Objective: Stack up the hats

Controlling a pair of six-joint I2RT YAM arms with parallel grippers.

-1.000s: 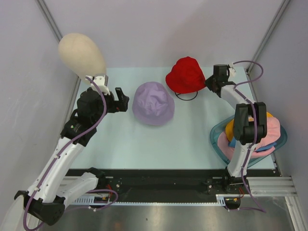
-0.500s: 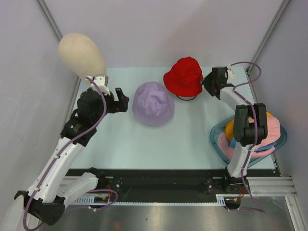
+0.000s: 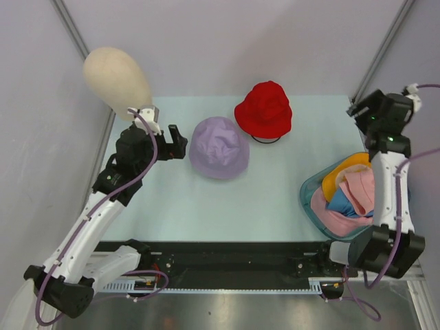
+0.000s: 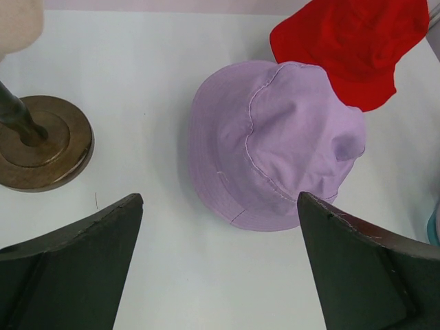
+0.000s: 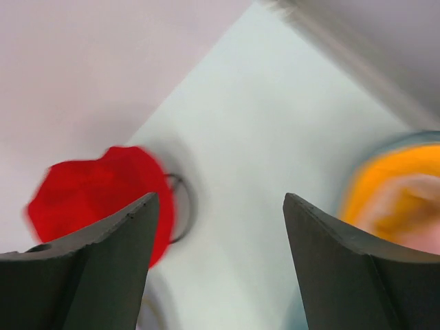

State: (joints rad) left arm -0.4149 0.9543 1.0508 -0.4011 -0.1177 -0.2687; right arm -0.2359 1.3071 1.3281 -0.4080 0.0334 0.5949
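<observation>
A lilac hat lies crown up in the middle of the table. Just behind it to the right rests a red hat, their brims close together. Orange, pink and blue hats are heaped in the teal tray. My left gripper stands open just left of the lilac hat, nothing between its fingers. My right gripper is open and empty, raised at the far right, well apart from the red hat.
The beige mannequin head stands at the far left corner on a round brown base, close behind my left arm. A thin black cord loop pokes out from under the red hat. Grey walls enclose the table.
My right gripper opened, let go of the red hat and swung back to the far right. The red hat stays near the lilac one. My left arm barely shifted.
</observation>
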